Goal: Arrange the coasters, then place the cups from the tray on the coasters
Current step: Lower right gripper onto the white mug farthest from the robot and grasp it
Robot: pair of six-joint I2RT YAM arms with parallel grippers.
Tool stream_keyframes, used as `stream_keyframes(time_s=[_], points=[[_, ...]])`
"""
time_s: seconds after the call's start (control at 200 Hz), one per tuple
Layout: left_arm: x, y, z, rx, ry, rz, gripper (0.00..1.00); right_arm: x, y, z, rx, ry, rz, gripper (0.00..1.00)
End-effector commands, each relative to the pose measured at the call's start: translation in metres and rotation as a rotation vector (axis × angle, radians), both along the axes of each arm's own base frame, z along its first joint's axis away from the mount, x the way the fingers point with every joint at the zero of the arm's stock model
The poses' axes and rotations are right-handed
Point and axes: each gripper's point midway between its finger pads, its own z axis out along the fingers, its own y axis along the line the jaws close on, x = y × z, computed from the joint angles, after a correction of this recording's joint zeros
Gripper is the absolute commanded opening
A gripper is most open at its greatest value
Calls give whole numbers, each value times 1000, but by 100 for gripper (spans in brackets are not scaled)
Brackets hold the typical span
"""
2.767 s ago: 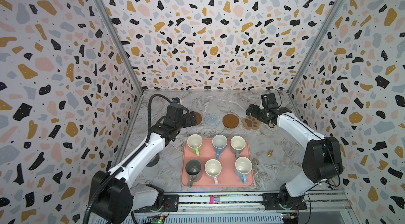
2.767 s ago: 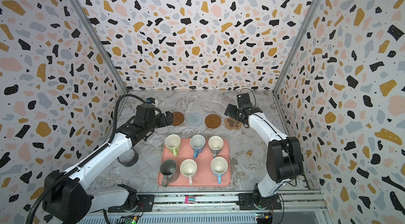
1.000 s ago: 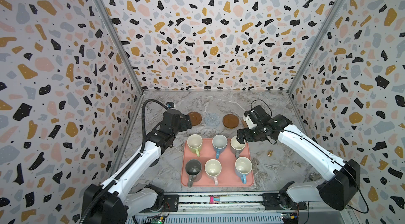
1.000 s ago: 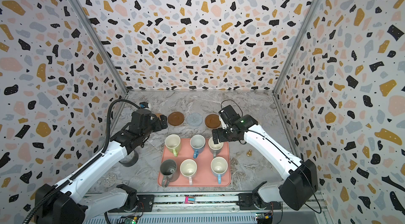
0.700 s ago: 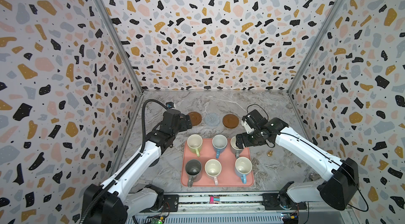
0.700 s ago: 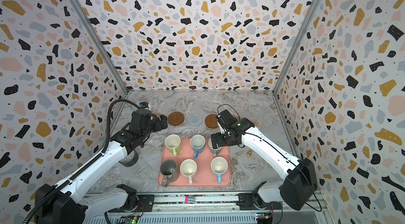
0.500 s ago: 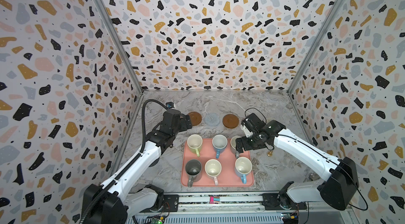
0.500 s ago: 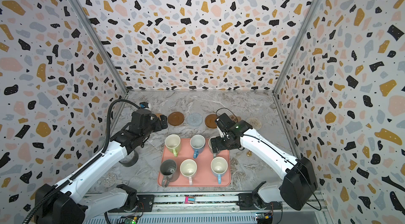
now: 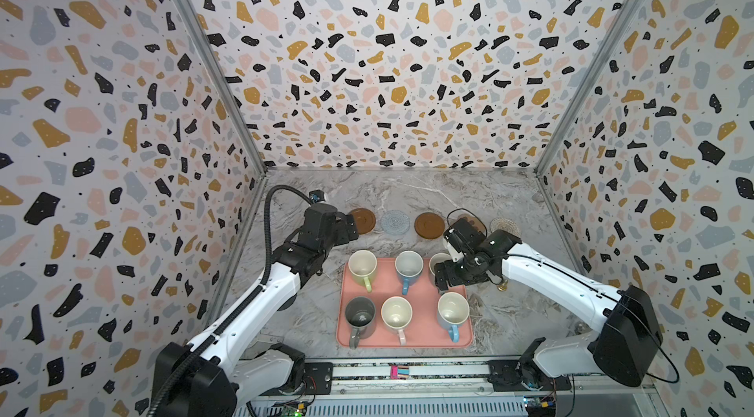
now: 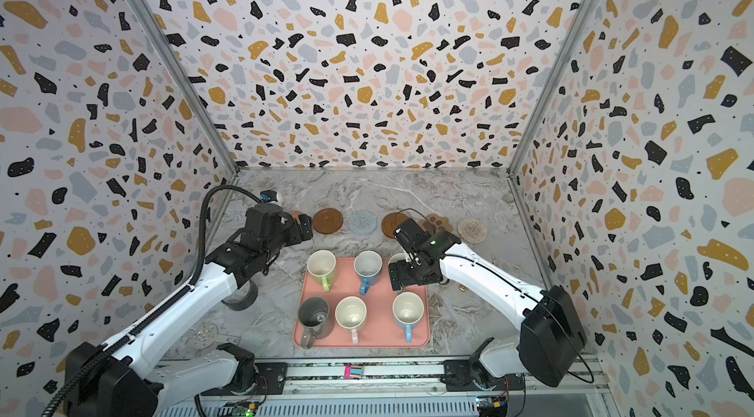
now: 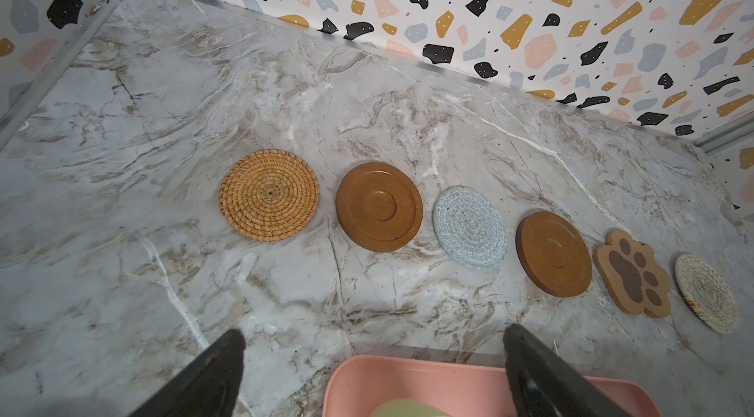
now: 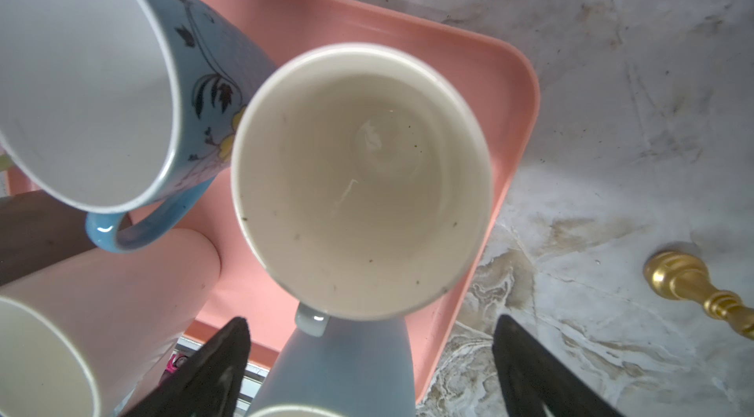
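The salmon-pink tray (image 9: 426, 300) sat at the front of the marble table (image 9: 408, 194), all six cups (image 9: 395, 311) on it. Your right gripper (image 12: 371, 320) hung, jaws apart, over the light grey cup (image 12: 363, 178) in the tray's far right corner. Your left gripper (image 11: 373, 333), also spread wide and empty, hovered beside the tray's far edge. Crowding looked the likeliest trouble: the patterned blue cup (image 12: 81, 80) stood just beside, where a closing finger could knock it. The grey cup was upright, cream inside, lightly specked. Six coasters (image 11: 469, 227) lay in a row beyond, all bare.
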Motion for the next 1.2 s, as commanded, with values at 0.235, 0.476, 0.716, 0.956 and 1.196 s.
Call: stream_keyframes(time_s=[0.235,0.476,0.716,0.956,1.196], points=[[-4,2,5,-1,-18,5,100,9,-5,-10,-59,-30,-46,91],[-6,4,6,-2,-19,13,100,14,-19,-15,-144,-55,-69,89],[-8,6,7,-2,-22,19,100,22,-20,-16,-157,-94,-69,83],[-9,6,5,-2,-18,20,100,25,-17,-21,-143,-106,-65,71],[-12,7,4,-4,-14,20,100,24,-16,-27,-129,-108,-58,61]])
